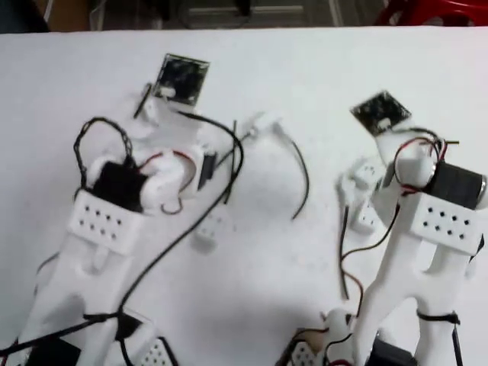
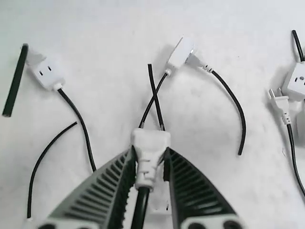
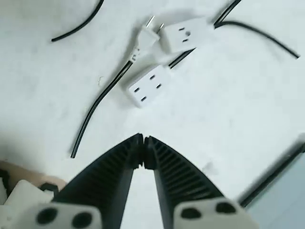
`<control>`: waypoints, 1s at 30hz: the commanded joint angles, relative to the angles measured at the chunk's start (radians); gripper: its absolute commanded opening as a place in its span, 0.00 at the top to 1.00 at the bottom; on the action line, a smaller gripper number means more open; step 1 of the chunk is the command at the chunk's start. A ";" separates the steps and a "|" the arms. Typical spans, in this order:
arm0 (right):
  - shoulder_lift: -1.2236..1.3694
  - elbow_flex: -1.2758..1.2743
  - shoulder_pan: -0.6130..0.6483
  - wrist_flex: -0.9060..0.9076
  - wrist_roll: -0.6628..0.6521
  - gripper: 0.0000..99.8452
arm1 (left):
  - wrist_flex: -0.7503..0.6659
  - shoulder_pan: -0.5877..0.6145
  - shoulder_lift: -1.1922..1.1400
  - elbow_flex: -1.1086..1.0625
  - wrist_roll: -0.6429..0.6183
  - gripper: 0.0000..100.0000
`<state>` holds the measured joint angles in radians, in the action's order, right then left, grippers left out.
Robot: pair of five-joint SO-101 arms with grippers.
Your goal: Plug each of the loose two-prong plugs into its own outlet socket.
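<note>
Left gripper point(image 2: 149, 155): ribbed black fingers point(image 2: 116, 183) clamped on either side of a white connector point(image 2: 150, 142), whose black cord runs back between the jaws; whether it is a plug or a socket cannot be told from this side. Just past its blunt front, two thin black cords point(image 2: 153, 102) cross one another on the white table point(image 1: 267, 290). Farther on, off to one side, a two-slot socket point(image 2: 47, 72) lies face up with its cord trailing back toward the arm, a black rod point(image 2: 14, 81) touching its outer corner. Farthest ahead, a coupled pair point(image 2: 183, 52) of white cord ends lies end to end, apparently joined, one cord curving away to a cut end. Right gripper point(image 3: 143, 145): fingertips pressed together with nothing between them, held above bare table. Nearest beyond it, a multi-slot socket point(image 3: 147, 87) lies face up. Farther on, a loose two-prong plug point(image 3: 146, 39) lies with its prongs pointing away, just beside a far socket point(image 3: 184, 34) that is also face up.
</note>
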<state>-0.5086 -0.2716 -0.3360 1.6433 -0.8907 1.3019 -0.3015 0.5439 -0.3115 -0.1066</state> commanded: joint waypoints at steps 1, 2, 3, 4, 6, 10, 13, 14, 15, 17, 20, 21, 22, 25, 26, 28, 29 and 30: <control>-0.001 -0.087 -0.024 -0.001 0.002 0.98 | 0.109 0.010 0.013 0.095 0.003 0.97; -0.001 -0.123 -0.025 -0.001 0.002 0.98 | 0.143 0.010 0.015 0.112 0.003 0.97; -0.001 -0.164 -0.025 -0.001 0.002 0.98 | 0.178 0.010 0.015 0.129 0.003 0.97; -0.001 -0.206 -0.025 -0.002 0.002 0.98 | 0.210 0.010 0.012 0.143 0.003 0.97; -0.001 -0.281 -0.025 -0.005 0.000 0.98 | 0.262 0.010 0.013 0.158 -0.002 0.97; -0.001 -0.431 -0.024 -0.076 -0.002 0.98 | 0.338 0.021 0.016 0.161 -0.005 0.97; -0.001 -0.539 -0.024 -0.142 -0.002 0.98 | 0.397 0.028 0.007 0.160 -0.005 0.97; -0.001 -0.569 -0.024 -0.162 -0.003 0.98 | 0.419 0.028 0.005 0.158 -0.006 0.97; -0.001 -0.601 -0.024 -0.179 -0.003 0.98 | 0.434 0.030 0.005 0.149 -0.006 0.97; -0.001 -0.657 -0.024 -0.214 -0.003 0.98 | 0.440 0.045 -0.013 0.120 -0.006 0.97; -0.001 -0.735 -0.021 -0.266 0.000 0.98 | 0.442 0.054 -0.094 0.068 -0.031 0.98; -0.001 -0.758 -0.021 -0.289 0.000 0.98 | 0.446 0.053 -0.139 0.063 -0.044 0.98; -0.001 -0.781 -0.021 -0.315 0.000 0.98 | 0.450 0.051 -0.183 0.061 -0.052 0.98; -0.001 -0.839 -0.024 -0.389 0.000 0.98 | 0.451 0.050 -0.295 0.091 -0.023 0.98; -0.001 -0.856 -0.024 -0.410 0.000 0.98 | 0.457 0.050 -0.320 0.106 -0.009 0.98; -0.001 -0.868 -0.024 -0.426 0.002 0.98 | 0.473 0.044 -0.349 0.143 0.011 0.98; -0.001 -0.870 -0.024 -0.426 0.002 0.98 | 0.477 0.033 -0.355 0.153 0.014 0.98; -0.001 -0.873 -0.024 -0.429 0.002 0.98 | 0.479 0.021 -0.361 0.155 0.015 0.98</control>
<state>-0.5086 -1.1400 -0.3544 1.2352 -0.8861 1.7668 -0.2601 0.2002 -0.2117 -0.1082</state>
